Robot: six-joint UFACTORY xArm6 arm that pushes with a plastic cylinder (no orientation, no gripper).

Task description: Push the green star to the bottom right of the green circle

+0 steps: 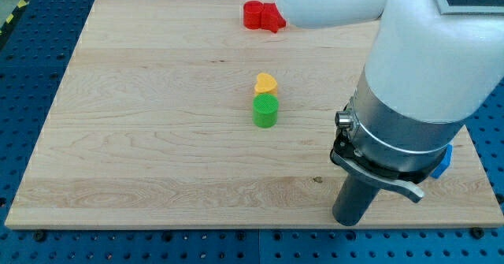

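The tip (349, 221) rests near the board's (142, 154) bottom edge at the view's lower right; being a bare rod, it has nothing to open or close, and it holds and touches no block here. Up and to the view's left of the tip, well apart from it, stands the green circle (265, 111), with a yellow heart (266, 83) touching it on its far side. Farther up, near the board's top edge, lie 2 red blocks (263, 16) pressed together, their shapes hard to make out. A sliver of a blue block (446, 161) shows well up and to the right of the tip, mostly hidden by the arm (417, 83). The green star cannot be seen anywhere; it is probably hidden behind the arm, though that is only a guess. The step in hand appears to be the approach, with no push begun. The next move calls for finding the star, getting the tip behind it, then sliding it toward the spot below and right of the circle without disturbing the circle or heart.
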